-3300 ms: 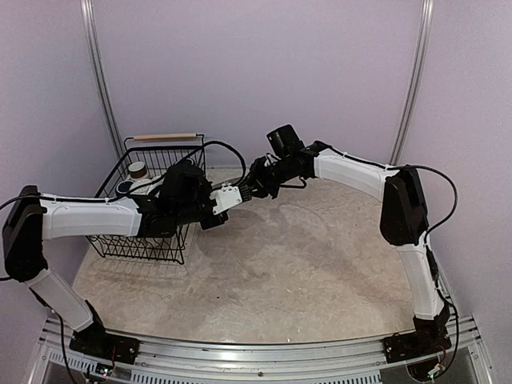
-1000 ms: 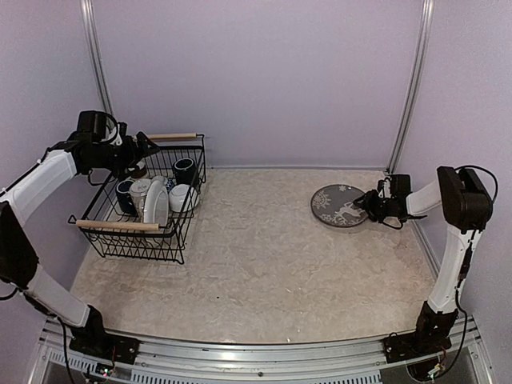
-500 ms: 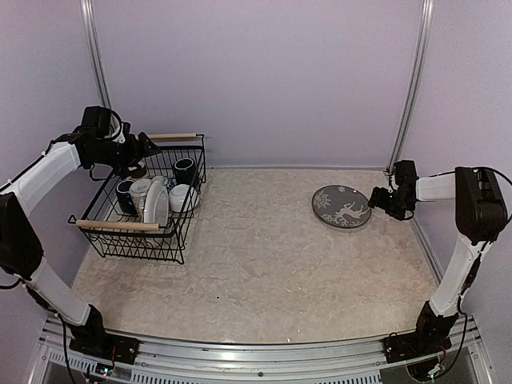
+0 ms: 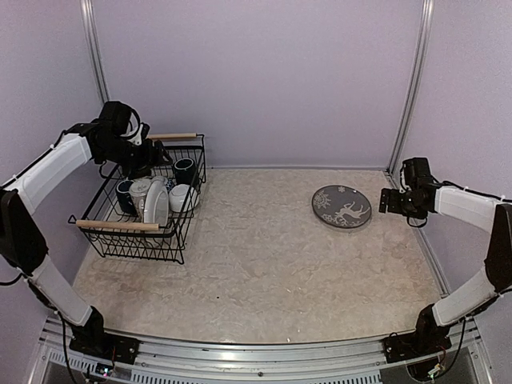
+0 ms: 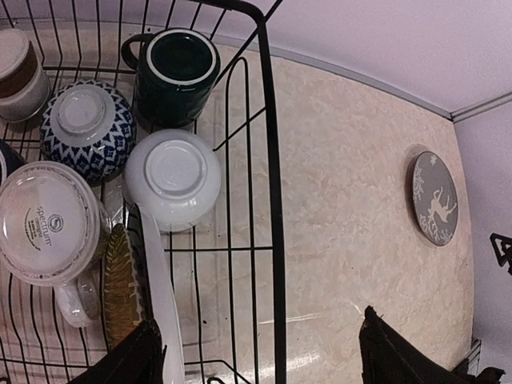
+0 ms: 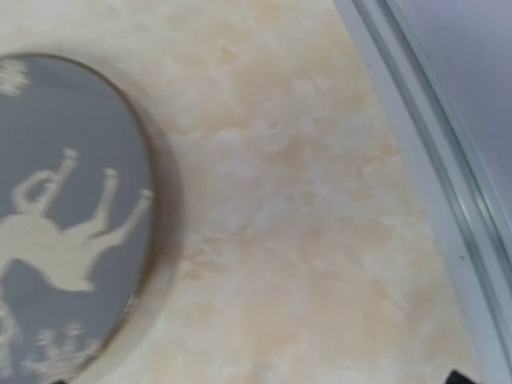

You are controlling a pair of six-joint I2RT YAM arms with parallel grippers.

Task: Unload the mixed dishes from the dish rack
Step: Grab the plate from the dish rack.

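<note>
The black wire dish rack [image 4: 186,214] stands at the table's left and holds several dishes. The left wrist view shows a dark mug [image 5: 178,72], a blue patterned bowl [image 5: 86,128] and a white bowl [image 5: 172,178] turned over, a white mug [image 5: 46,224], a brown-white cup [image 5: 18,72] and a yellowish woven plate [image 5: 120,284] on edge. My left gripper [image 4: 158,152] hangs open above the rack's back right part, its fingers [image 5: 128,364] wide apart and empty. A grey plate with a white deer [image 4: 342,206] lies flat on the table. My right gripper [image 4: 385,200] is open just right of it, not touching.
The rack has two wooden rod handles, one at the back [image 4: 172,136] and one at the front [image 4: 120,226]. A thin white plate [image 5: 158,288] stands on edge beside the woven one. A metal rail [image 6: 432,160] runs along the table's right edge, close to my right gripper.
My right gripper has let go of the grey plate, opened wide and drawn back to the right. My left gripper has shifted left over the rack's back and opened wide.
</note>
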